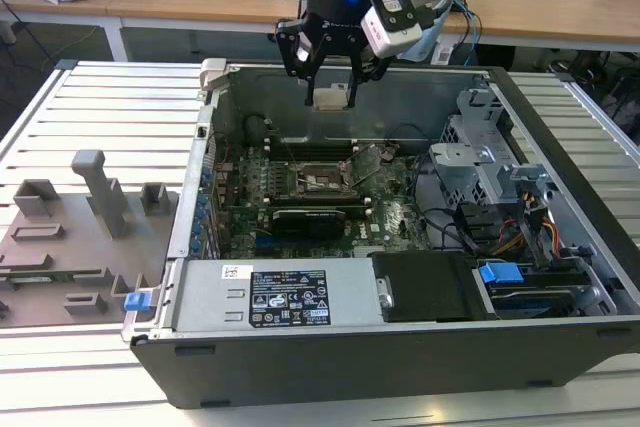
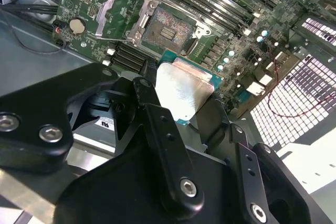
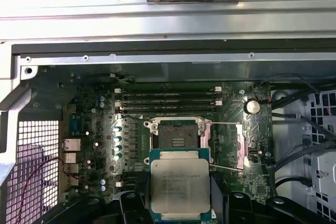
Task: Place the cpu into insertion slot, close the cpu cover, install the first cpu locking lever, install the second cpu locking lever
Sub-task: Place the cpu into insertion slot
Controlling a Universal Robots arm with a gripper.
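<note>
You see the black gripper [image 1: 330, 93] clamped on the flat silver-grey square cpu [image 3: 180, 184] | cpu above the square black insertion slot [image 3: 178, 136], not touching

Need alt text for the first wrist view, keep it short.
The end effector grips the cpu, silver top facing the camera, inside an open computer case. Just past the chip, the insertion slot sits empty on the green motherboard, with long memory slots beyond it.
</note>
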